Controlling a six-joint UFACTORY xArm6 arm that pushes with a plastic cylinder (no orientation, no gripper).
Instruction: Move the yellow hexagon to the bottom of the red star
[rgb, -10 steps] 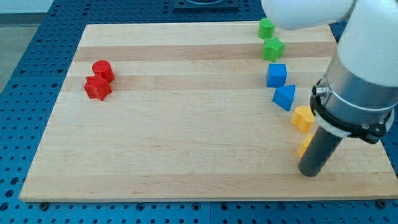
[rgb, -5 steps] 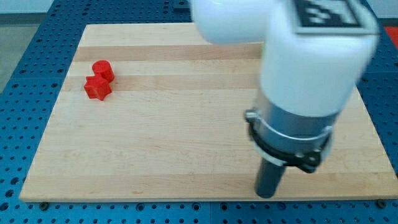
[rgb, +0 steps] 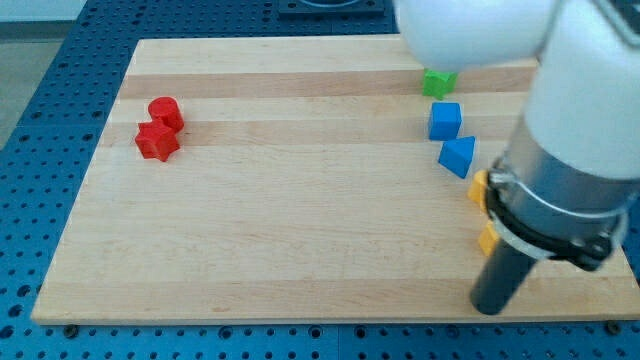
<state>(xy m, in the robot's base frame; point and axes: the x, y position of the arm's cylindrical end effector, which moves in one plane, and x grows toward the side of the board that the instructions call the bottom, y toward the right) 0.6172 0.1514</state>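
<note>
**Rod crowds yellow pieces, far from star**

My tip (rgb: 492, 308) rests on the counter (rgb: 300, 230) just below two half-hidden yellow blocks (rgb: 487, 238); no jaws exist. The red star (rgb: 156, 142) sits well apart leftward. Which block is the hexagon is unclear: a push could shift the wrong one.

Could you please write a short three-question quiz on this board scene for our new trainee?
1. True or false: my tip touches the red star.
2. Which block sits closest above the red star: A) red cylinder, B) blue cube, C) green block?
3. Fill in: two yellow blocks peek out at the arm's ____ edge in the view.

Key: 1 false; 2 A; 3 left.
</note>
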